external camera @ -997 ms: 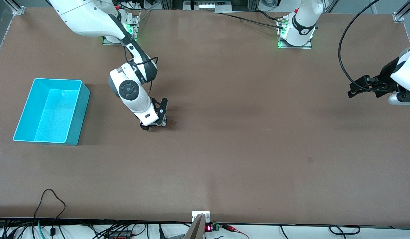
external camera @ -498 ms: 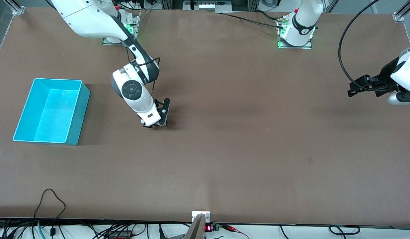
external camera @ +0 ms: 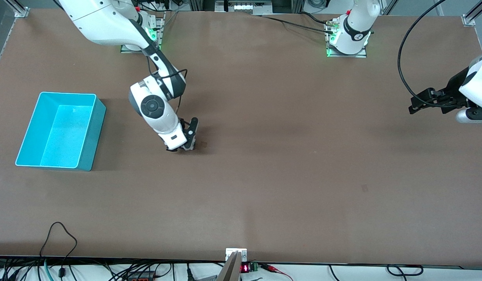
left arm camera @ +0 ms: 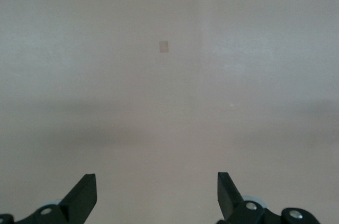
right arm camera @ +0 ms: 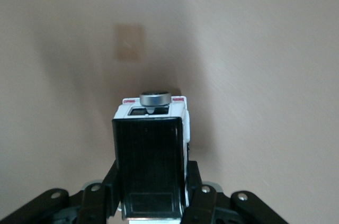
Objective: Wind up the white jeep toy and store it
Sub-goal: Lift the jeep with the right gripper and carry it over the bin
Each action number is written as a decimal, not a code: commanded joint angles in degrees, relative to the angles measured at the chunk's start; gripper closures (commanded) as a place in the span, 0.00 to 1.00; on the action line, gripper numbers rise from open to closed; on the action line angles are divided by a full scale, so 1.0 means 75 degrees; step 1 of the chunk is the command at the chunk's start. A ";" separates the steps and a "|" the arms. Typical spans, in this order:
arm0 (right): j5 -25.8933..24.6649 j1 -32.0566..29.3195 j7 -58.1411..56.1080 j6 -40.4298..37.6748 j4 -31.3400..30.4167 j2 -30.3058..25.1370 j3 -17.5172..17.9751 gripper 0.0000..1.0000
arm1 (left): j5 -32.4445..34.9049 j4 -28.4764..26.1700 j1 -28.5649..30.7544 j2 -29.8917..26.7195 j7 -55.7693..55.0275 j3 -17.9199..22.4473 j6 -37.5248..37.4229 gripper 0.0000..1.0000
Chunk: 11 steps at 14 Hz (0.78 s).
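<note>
The white jeep toy (right arm camera: 151, 166), with a black roof panel and a silver spare wheel at its end, sits between the fingers of my right gripper (right arm camera: 152, 181). The gripper is shut on it. In the front view my right gripper (external camera: 184, 146) is down at the table near the middle, and the hand hides the jeep. The turquoise bin (external camera: 94, 132) stands toward the right arm's end of the table and looks empty. My left gripper (external camera: 414, 105) is open and empty, waiting in the air over the left arm's end; its own view (left arm camera: 155, 192) shows only table.
A small dark patch (external camera: 203, 145) marks the brown table beside the right gripper and also shows in the right wrist view (right arm camera: 130, 41). Another patch (external camera: 365, 188) lies nearer the front camera. Cables run along the table's front edge (external camera: 61, 238).
The right hand has shifted slightly away from the bin and partly back, staying low and has just closed on the jeep. The left arm has not moved.
</note>
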 commanded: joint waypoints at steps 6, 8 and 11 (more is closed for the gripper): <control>-0.0040 -0.0356 0.0716 -0.0942 -0.0021 -0.1539 -0.1375 0.99 | 0.0011 0.0057 0.0009 -0.0102 -0.0034 -0.0037 -0.0069 0.00; -0.0040 -0.0753 0.0694 -0.1165 -0.0021 -0.1996 -0.1727 1.00 | 0.0011 0.0057 0.0009 -0.0113 -0.0034 -0.0049 -0.0128 0.00; -0.0028 -0.0978 0.0811 -0.1763 -0.0021 -0.2536 -0.2604 1.00 | 0.0011 0.0057 -0.0037 -0.0113 -0.0034 -0.0072 -0.0140 0.00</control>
